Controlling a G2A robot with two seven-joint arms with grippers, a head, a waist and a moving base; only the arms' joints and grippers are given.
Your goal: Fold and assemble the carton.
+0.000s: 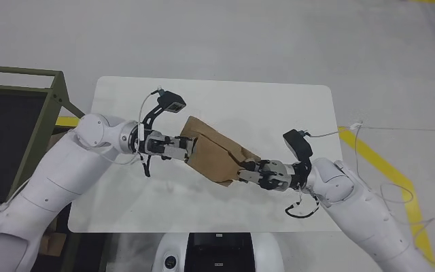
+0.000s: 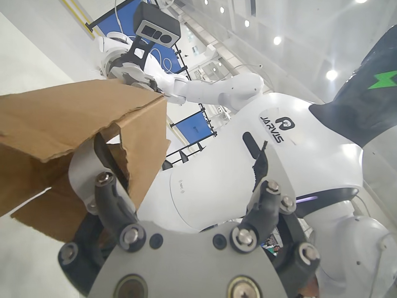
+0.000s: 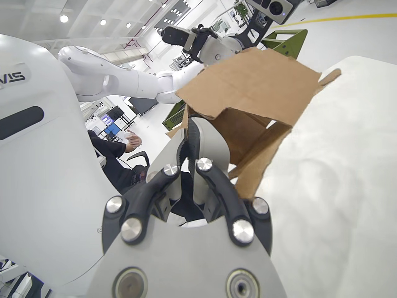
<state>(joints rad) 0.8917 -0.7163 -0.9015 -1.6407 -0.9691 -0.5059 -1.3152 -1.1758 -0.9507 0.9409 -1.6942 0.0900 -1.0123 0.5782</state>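
A brown carton (image 1: 214,153), partly opened into a tube, is held tilted above the middle of the white table (image 1: 272,102). My left gripper (image 1: 187,148) is at its left end. In the left wrist view that gripper (image 2: 181,144) is open, with one finger (image 2: 105,156) inside the carton (image 2: 62,116) against a wall and the other spread wide outside. At the carton's lower right end my right gripper (image 1: 246,170) is shut on a flap edge. The right wrist view shows its fingers (image 3: 192,134) pinched on the cardboard (image 3: 257,79), the left gripper (image 3: 198,41) beyond.
A green metal rack (image 1: 41,102) stands off the table's left edge. A yellow floor line (image 1: 380,163) runs past the right side. Bare table surface lies behind and in front of the carton.
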